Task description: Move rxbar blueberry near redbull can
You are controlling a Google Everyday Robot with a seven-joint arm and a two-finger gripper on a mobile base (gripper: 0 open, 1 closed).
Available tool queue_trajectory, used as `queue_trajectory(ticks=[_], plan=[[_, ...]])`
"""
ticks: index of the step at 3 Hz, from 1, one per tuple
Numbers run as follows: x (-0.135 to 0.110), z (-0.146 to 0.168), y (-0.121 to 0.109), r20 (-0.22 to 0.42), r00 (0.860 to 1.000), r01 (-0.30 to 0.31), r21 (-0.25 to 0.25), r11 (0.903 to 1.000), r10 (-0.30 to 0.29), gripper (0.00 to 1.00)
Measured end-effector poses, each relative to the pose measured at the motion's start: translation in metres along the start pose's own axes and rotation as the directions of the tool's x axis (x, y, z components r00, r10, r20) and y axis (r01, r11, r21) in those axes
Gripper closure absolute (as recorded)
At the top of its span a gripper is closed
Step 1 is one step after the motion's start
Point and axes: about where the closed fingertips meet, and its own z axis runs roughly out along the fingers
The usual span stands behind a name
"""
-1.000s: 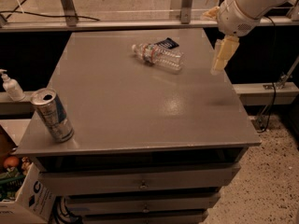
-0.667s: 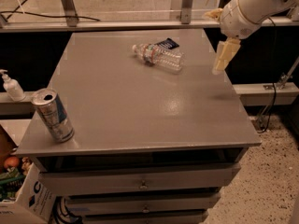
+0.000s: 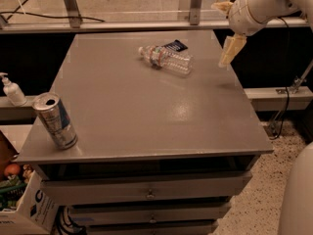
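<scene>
The rxbar blueberry (image 3: 175,46), a small dark flat bar, lies at the back of the grey table (image 3: 137,106), touching the far side of a clear water bottle. The redbull can (image 3: 55,120) stands tilted-looking at the table's front left corner, silver top with a hole. My gripper (image 3: 224,33) hangs in the air over the table's back right edge, to the right of the bar. Its cream fingers (image 3: 230,50) are spread apart and hold nothing.
A clear plastic water bottle (image 3: 166,58) lies on its side just in front of the bar. A soap dispenser (image 3: 11,89) stands on a ledge at the left. A box with items (image 3: 19,199) sits on the floor at lower left. Drawers are below the tabletop.
My gripper has shifted only slightly, at about the same height by the table's back right edge. The bar, the bottle and the can have not moved.
</scene>
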Motion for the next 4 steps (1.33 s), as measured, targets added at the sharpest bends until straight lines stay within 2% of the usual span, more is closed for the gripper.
queue_trajectory(ticks=[2,4], plan=[[0.006,0.036,-0.044,0.016,0.999,-0.033,0.1,0.9944,0.031,0.0],[-0.014,0.071,-0.074,0.048,0.998,-0.038,0.164,0.9857,0.031,0.0]])
